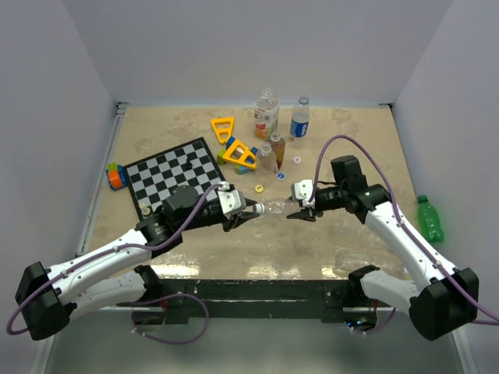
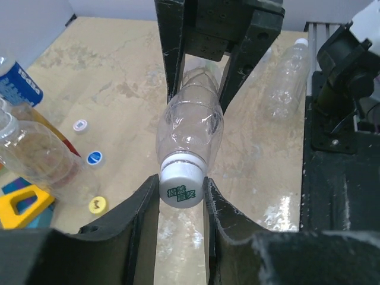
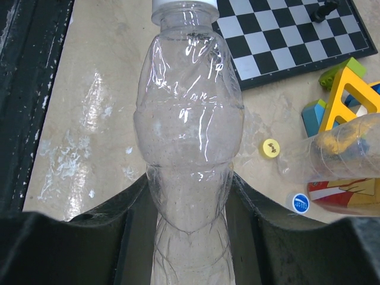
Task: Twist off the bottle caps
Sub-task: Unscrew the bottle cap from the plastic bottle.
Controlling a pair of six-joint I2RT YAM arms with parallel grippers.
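A clear unlabelled bottle (image 1: pixel 274 206) hangs level above the table between my two grippers. My right gripper (image 1: pixel 300 209) is shut on its body; in the right wrist view the fingers (image 3: pixel 127 228) squeeze the lower body (image 3: pixel 190 119). My left gripper (image 1: pixel 253 209) is shut on its white cap; in the left wrist view the cap (image 2: pixel 181 186), with green print, sits between both fingers (image 2: pixel 142 208) and touches them. Loose caps lie on the table: yellow (image 2: pixel 98 205), blue (image 2: pixel 94 158), white (image 2: pixel 80 125).
An orange-label bottle (image 1: pixel 267 114), a blue-label bottle (image 1: pixel 300 118) and two small bottles (image 1: pixel 267 156) stand at the back. Yellow triangular frames (image 1: pixel 223 128) and a chessboard (image 1: pixel 173 173) lie at the left. A clear bottle (image 2: pixel 288 77) lies near the front; a green bottle (image 1: pixel 429 218) lies far right.
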